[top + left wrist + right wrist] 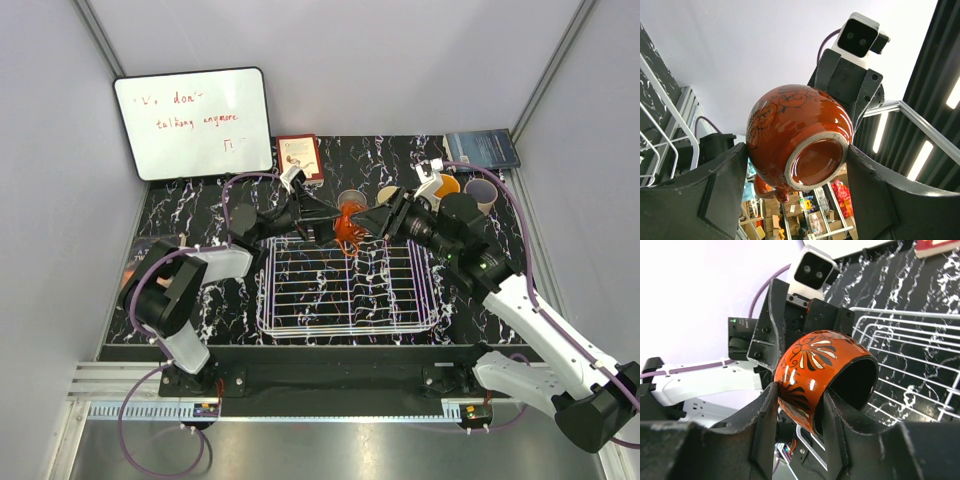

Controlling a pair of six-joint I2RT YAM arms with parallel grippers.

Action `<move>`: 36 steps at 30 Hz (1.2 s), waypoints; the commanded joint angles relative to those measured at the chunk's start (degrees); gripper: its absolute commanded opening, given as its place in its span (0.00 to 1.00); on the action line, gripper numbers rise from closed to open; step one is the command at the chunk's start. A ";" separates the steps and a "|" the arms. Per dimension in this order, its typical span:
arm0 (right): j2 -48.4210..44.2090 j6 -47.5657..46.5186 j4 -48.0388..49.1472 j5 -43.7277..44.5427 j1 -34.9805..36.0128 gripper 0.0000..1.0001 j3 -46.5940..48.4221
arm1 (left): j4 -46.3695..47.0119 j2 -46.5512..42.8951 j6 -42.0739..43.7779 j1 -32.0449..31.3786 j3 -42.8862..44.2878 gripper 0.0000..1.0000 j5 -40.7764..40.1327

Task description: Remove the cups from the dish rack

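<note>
The squat reddish-brown mug (pixel 348 228), painted with a dark flower pattern, hangs in the air over the far edge of the white wire dish rack (pixel 345 285). Both grippers hold it. My left gripper (pixel 322 222) clamps its body from the left, with the glazed base facing the left wrist camera (pixel 815 162). My right gripper (pixel 377 222) pinches the mug's wall (pixel 815 365), one finger outside and one inside the rim. No cup shows inside the rack. Several other cups (pixel 351 198) (pixel 481 190) stand on the table behind the rack.
A whiteboard (pixel 195 122) leans at the back left. A red card (pixel 298 155) and a blue book (pixel 482 148) lie at the back. The rack's wires show in the right wrist view (pixel 900 340). The table is black marble-patterned.
</note>
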 commanded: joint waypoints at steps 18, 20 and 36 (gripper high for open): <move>-1.38 -2.54 5.85 -11.90 2.32 0.00 2.41 | 18.52 4.34 -1.58 -2.23 5.38 0.43 4.11; -1.38 -2.89 5.59 -11.63 2.32 0.00 2.85 | 18.52 5.13 -1.67 -2.05 6.17 0.44 4.37; 1.08 -3.24 6.90 -11.90 2.24 0.00 4.34 | 18.09 4.96 -1.59 -3.11 8.11 0.00 4.90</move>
